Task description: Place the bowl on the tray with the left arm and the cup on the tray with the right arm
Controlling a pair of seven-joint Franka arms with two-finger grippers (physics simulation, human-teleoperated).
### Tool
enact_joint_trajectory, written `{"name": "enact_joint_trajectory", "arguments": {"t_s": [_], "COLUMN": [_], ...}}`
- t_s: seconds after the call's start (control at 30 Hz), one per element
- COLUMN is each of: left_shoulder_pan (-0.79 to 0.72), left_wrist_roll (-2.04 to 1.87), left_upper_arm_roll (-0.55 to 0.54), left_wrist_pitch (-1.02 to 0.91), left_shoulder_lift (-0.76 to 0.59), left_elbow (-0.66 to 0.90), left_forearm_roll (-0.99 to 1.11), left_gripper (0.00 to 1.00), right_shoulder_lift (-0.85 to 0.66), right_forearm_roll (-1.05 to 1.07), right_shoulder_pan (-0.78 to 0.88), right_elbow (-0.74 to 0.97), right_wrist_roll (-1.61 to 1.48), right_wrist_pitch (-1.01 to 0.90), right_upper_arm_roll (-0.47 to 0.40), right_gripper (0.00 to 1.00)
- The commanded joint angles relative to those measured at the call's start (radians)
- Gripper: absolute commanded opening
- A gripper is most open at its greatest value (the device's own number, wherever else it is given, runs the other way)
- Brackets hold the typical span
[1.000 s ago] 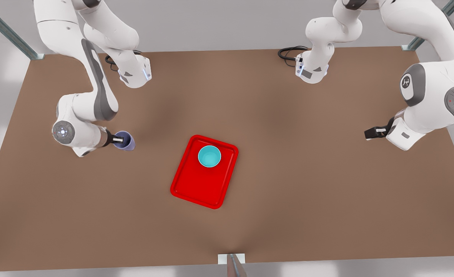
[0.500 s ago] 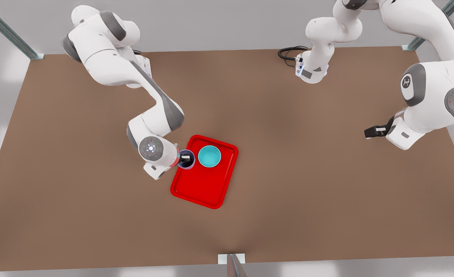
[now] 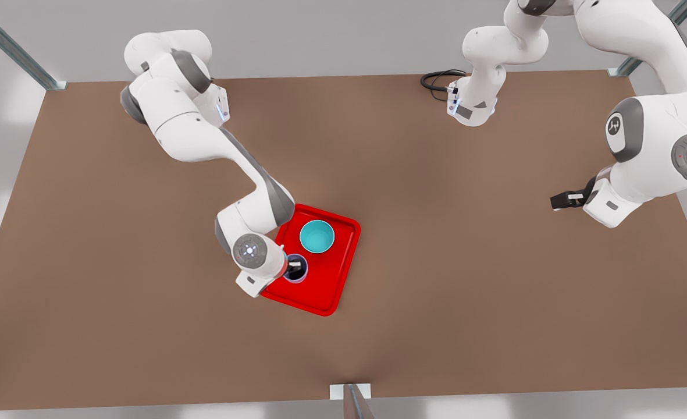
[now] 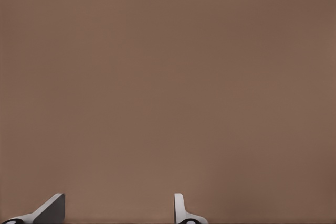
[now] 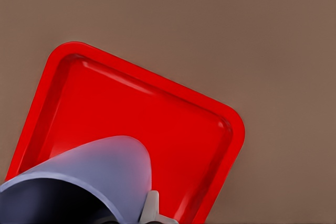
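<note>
The right gripper (image 3: 294, 267), clamped on the lilac cup (image 3: 295, 269), has carried it over the red tray (image 3: 320, 291) beside the teal bowl (image 3: 317, 236), while the left gripper (image 3: 561, 201) waits open over the table (image 3: 436, 291).

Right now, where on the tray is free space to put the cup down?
The tray is bare on its near half, below the bowl. The far end holds the bowl. The right gripper holds the cup over the front view's left side.
</note>
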Motion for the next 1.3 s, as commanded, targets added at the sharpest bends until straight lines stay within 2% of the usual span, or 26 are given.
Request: {"name": "enact_joint_trajectory", "arguments": {"t_s": [0.0, 0.37, 0.4, 0.47, 0.5, 0.53, 0.6, 0.67, 0.7, 0.73, 0.77, 0.83, 0.97, 1.07, 1.1, 1.13, 1.17, 1.27], "left_shoulder_pan": [0.000, 0.000, 0.000, 0.000, 0.000, 0.000, 0.000, 0.000, 0.000, 0.000, 0.000, 0.000, 0.000, 0.000, 0.000, 0.000, 0.000, 0.000], "left_wrist_roll": [0.000, 0.000, 0.000, 0.000, 0.000, 0.000, 0.000, 0.000, 0.000, 0.000, 0.000, 0.000, 0.000, 0.000, 0.000, 0.000, 0.000, 0.000], "left_upper_arm_roll": [0.001, 0.001, 0.001, 0.001, 0.001, 0.001, 0.001, 0.001, 0.001, 0.001, 0.001, 0.001, 0.001, 0.001, 0.001, 0.001, 0.001, 0.001], "left_wrist_pitch": [0.000, 0.002, 0.002, 0.000, 0.000, 0.000, 0.000, 0.000, 0.000, 0.000, 0.000, 0.000, 0.002, 0.000, 0.000, 0.000, 0.000, 0.002], "left_shoulder_lift": [0.000, 0.009, 0.009, 0.009, 0.009, 0.009, 0.009, 0.009, 0.009, 0.009, 0.009, 0.009, 0.009, 0.009, 0.009, 0.009, 0.009, 0.009], "left_elbow": [0.000, 0.001, 0.001, 0.002, 0.000, 0.002, 0.000, 0.001, 0.002, 0.000, 0.002, 0.000, 0.002, 0.002, 0.002, 0.002, 0.002, 0.002], "left_forearm_roll": [0.000, 0.003, 0.003, 0.003, 0.003, 0.003, 0.003, 0.003, 0.003, 0.003, 0.003, 0.003, 0.003, 0.003, 0.003, 0.003, 0.003, 0.003], "left_gripper": [1.00, 1.00, 1.00, 1.00, 1.00, 1.00, 1.00, 1.00, 1.00, 1.00, 1.00, 1.00, 1.00, 1.00, 1.00, 1.00, 1.00, 1.00], "right_shoulder_lift": [0.001, 0.053, 0.053, 0.051, 0.051, 0.051, 0.051, 0.050, 0.048, 0.042, 0.037, -0.010, -0.237, -0.355, -0.477, -0.660, -0.788, -0.812], "right_forearm_roll": [-0.007, -0.007, -0.009, -0.007, -0.006, -0.006, -0.004, -0.003, -0.004, -0.003, 0.003, 0.008, 0.008, 0.080, 0.077, 0.077, 0.086, 0.141], "right_shoulder_pan": [0.000, -0.002, -0.002, -0.008, -0.008, -0.009, -0.012, -0.018, -0.017, -0.018, -0.020, -0.020, -0.035, -0.170, -0.190, -0.198, -0.213, -0.265], "right_elbow": [0.000, -0.040, -0.040, -0.040, -0.040, -0.040, -0.038, -0.038, -0.037, -0.035, -0.035, -0.032, -0.011, -0.006, -0.059, -0.248, -0.357, -0.342], "right_wrist_roll": [0.000, -0.009, -0.017, -0.075, -0.081, -0.097, -0.097, -0.098, -0.098, -0.094, -0.092, -0.081, -0.083, -0.199, -0.268, -0.281, -0.287, -0.288], "right_wrist_pitch": [-0.003, 0.031, 0.034, 0.034, 0.034, 0.034, 0.034, 0.034, 0.034, 0.034, 0.028, 0.011, -0.247, -0.377, -0.411, -0.408, -0.406, -0.443], "right_upper_arm_roll": [0.000, 0.000, 0.000, 0.000, 0.000, 0.000, 0.000, 0.000, 0.000, 0.002, 0.003, 0.010, 0.010, 0.014, 0.002, -0.042, -0.084, -0.081], "right_gripper": [0.21, 0.21, 0.40, 0.62, 0.68, 0.68, 0.80, 0.83, 0.87, 1.00, 1.00, 1.00, 1.00, 1.00, 1.00, 1.00, 1.00, 1.00]}}
